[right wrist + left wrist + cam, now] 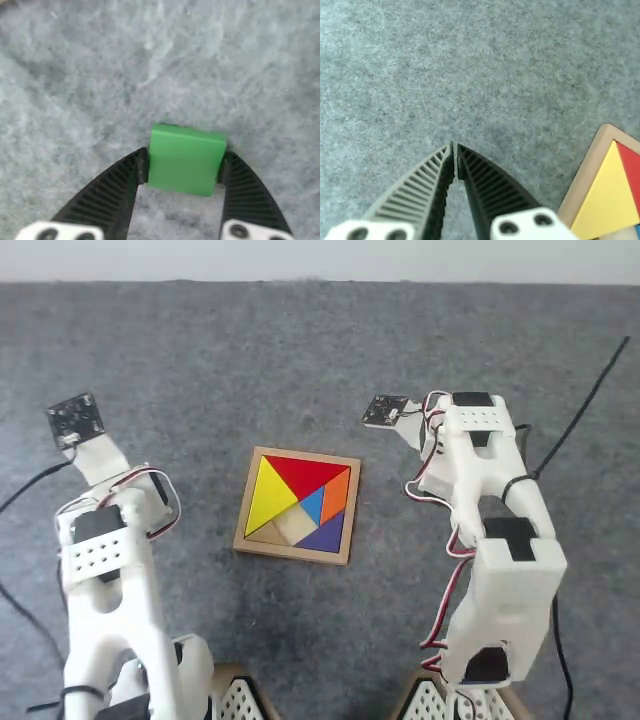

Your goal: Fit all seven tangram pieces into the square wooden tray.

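The square wooden tray lies mid-table on the grey carpet. In it are a yellow triangle, a red triangle, an orange piece, a small blue piece and a purple piece. Bare wood shows at its near middle. My right gripper is part open around a green square piece, one finger on each side, above the carpet. The right arm stands to the right of the tray. My left gripper is shut and holds nothing, over carpet left of the tray's corner.
The left arm stands at the near left. Cables run off both arms across the carpet. Open carpet lies beyond the tray and between the arms.
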